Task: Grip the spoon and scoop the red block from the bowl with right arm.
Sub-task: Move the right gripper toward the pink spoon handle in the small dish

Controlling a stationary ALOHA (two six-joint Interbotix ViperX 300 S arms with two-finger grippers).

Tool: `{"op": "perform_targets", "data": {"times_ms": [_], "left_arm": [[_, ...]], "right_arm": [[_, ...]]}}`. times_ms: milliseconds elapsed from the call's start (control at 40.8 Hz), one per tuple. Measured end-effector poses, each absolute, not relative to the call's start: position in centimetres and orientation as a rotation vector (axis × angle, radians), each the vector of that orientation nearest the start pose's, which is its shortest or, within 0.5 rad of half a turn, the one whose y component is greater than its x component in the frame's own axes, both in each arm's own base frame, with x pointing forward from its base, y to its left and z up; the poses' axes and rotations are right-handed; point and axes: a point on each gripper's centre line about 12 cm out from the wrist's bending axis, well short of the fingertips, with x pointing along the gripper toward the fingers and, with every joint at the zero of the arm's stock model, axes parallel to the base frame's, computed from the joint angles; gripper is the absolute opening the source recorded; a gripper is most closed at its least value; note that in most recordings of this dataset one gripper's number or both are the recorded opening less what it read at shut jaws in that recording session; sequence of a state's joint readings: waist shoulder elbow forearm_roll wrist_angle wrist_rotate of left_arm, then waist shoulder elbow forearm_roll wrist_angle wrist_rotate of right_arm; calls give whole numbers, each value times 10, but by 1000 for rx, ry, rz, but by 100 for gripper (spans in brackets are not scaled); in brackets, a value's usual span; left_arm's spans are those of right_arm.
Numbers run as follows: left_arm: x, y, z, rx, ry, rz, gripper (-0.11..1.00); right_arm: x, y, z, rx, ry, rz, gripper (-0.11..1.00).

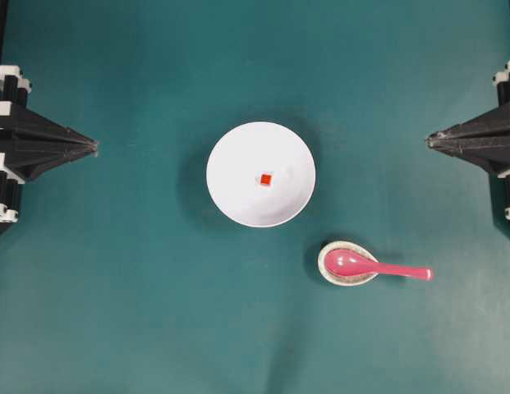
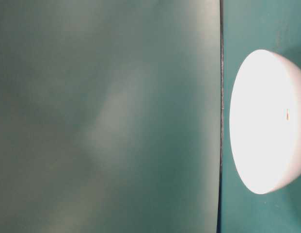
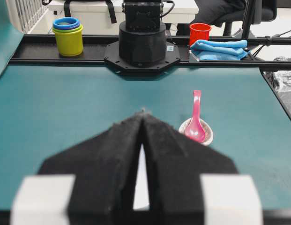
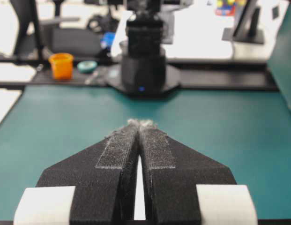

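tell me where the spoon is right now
In the overhead view the spoon lies right of centre, its scoop resting in the small speckled dish, just below and right of the white bowl.

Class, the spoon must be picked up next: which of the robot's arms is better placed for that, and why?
The right. The spoon rests in a small dish on the right half, handle pointing toward the right gripper. The left gripper sits across the table, beyond the bowl.
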State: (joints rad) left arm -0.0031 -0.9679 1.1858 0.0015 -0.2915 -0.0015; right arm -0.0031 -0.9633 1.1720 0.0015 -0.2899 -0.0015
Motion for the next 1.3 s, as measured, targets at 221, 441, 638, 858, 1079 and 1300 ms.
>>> {"op": "perform_targets", "data": {"times_ms": [221, 441, 638, 858, 1079, 1300], "left_arm": [[200, 2, 293, 24, -17, 12, 0], [200, 7, 292, 11, -9, 33, 0], [200, 7, 292, 8, -6, 35, 0], [199, 7, 292, 8, -8, 36, 0], [200, 7, 292, 9, -6, 36, 0], [199, 7, 292, 5, -6, 36, 0]], "right_arm": [[204, -1, 288, 1, 3, -4, 0], [207, -1, 289, 26, 25, -4, 0], [207, 2, 285, 88, 54, 6, 3], [210, 12, 271, 176, 157, 44, 46], [216, 32, 236, 250, 344, 98, 46], [216, 52, 196, 349, 437, 137, 46]]}}
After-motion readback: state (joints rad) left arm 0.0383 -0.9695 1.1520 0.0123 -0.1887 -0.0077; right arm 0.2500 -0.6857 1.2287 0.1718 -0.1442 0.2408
